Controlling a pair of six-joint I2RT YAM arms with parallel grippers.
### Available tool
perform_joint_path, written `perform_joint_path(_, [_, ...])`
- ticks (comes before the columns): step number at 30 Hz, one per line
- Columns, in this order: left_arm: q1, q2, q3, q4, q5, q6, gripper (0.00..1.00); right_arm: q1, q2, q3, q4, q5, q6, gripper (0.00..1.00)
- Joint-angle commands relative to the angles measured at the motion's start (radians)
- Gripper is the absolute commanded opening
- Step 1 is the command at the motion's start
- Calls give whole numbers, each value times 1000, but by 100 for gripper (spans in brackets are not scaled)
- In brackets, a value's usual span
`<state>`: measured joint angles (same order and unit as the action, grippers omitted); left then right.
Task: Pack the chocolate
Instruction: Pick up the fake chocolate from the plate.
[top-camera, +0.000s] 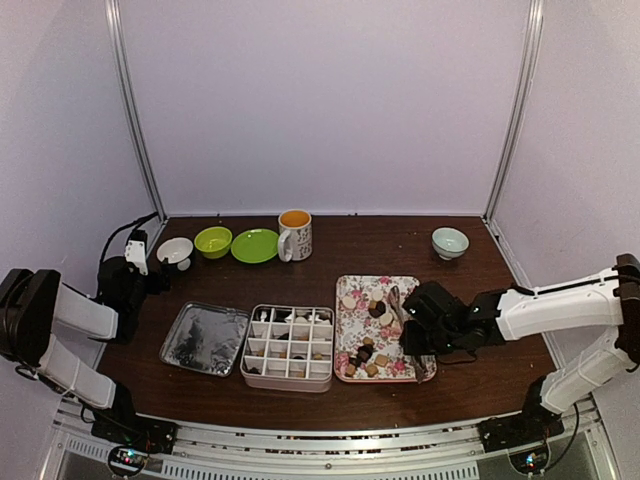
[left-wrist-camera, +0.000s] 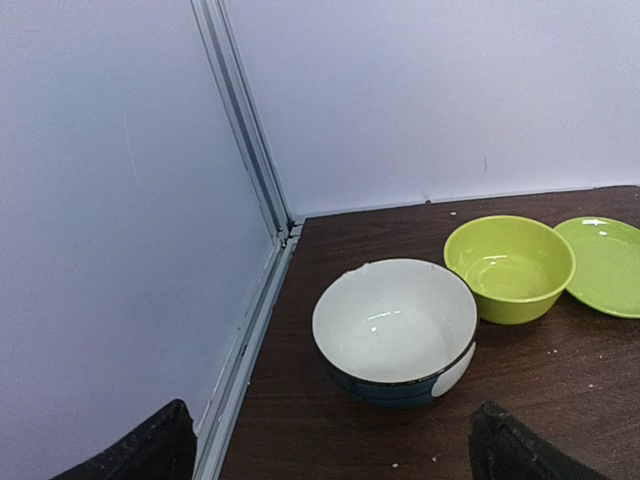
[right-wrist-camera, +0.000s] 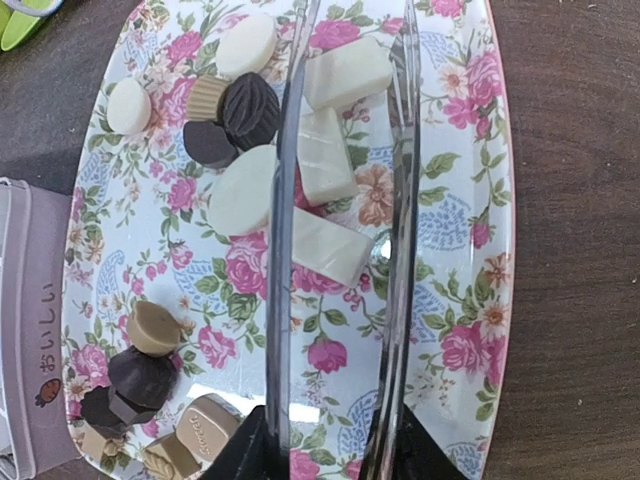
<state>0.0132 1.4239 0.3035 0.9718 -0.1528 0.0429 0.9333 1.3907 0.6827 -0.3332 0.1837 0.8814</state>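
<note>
Right gripper (right-wrist-camera: 330, 455) fingers (right-wrist-camera: 235, 455) clamp thin metal tongs (right-wrist-camera: 285, 250), whose blades straddle cream-white chocolate (right-wrist-camera: 325, 160) mid-tray. Dark and tan pieces lie toward the floral tray's (right-wrist-camera: 460, 300) left edge. Left gripper (left-wrist-camera: 335, 450) gapes empty before a white bowl (left-wrist-camera: 395, 320) near the table's (left-wrist-camera: 560, 390) far left corner.

Left arm (top-camera: 80, 315) sits folded at nine o'clock, left gripper (left-wrist-camera: 332, 425) spread wide; right arm (top-camera: 550, 310) stretches in from three o'clock, right gripper (right-wrist-camera: 335, 440) pinching metal tongs (right-wrist-camera: 283, 200).

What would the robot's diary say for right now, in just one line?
right tool: gripping tongs | tongs: astride white chocolate on floral tray | left tool: open, by white bowl
</note>
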Motion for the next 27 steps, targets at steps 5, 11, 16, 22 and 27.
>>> perform_joint_path(5, [6, 1, 22, 51, -1, -6, 98, -5, -141, 26, -68, 64, -44, 36])
perform_joint_path(11, [7, 1, 22, 53, -2, -6, 98, -5, -226, 36, -100, 66, -92, 35])
perform_joint_path(16, [7, 1, 22, 51, -2, -6, 98, -5, -265, 70, -138, 58, -140, 34])
perform_joint_path(22, [6, 1, 22, 52, -2, -7, 98, -7, -262, 122, -150, 27, -224, 34])
perform_joint_path(27, [6, 1, 22, 52, -2, -6, 98, -11, -298, 130, -67, -5, -329, 31])
